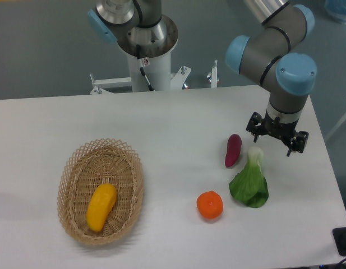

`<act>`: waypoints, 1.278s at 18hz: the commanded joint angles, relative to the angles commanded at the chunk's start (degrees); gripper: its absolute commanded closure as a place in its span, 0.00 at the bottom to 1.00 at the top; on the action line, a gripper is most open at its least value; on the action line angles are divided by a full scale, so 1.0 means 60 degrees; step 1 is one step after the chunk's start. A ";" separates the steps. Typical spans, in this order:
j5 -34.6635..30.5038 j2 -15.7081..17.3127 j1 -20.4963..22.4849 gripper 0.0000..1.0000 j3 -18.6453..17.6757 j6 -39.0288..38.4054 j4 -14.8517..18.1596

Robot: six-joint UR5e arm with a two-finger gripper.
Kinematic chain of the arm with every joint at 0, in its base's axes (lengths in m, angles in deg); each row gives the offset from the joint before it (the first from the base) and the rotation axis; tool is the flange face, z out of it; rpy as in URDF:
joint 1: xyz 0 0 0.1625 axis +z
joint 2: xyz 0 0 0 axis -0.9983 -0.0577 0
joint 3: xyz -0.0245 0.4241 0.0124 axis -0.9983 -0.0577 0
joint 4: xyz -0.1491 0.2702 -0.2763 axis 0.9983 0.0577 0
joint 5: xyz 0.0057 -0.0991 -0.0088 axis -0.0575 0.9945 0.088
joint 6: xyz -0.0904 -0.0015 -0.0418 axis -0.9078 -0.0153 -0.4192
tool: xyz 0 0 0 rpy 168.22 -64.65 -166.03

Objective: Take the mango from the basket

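Observation:
The mango (pixel 101 207) is a smooth yellow-orange elongated fruit. It lies inside the oval wicker basket (pixel 74 168) at the front left of the table, slightly tilted along the basket's length. My gripper (pixel 276 138) hangs from the arm at the right side of the table, far from the basket. It points down, with its black jaws spread apart and nothing between them. It sits just behind the white stem of a leafy green vegetable (pixel 250 182).
A purple oblong vegetable (pixel 233 150) lies left of the gripper. A round orange (pixel 210 205) sits in front of it, next to the green vegetable. The robot's base column (pixel 146 50) stands at the table's far edge.

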 joint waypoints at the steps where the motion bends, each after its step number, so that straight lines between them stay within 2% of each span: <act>1: 0.0000 0.0000 0.0000 0.00 0.0000 0.0000 0.0000; 17: -0.0015 0.0044 0.0029 0.00 -0.0014 -0.0161 0.0161; 20: 0.0146 0.0059 -0.0175 0.00 -0.0059 -0.0948 0.0117; 23: 0.0176 0.0015 -0.0848 0.00 0.0029 -0.2323 0.0044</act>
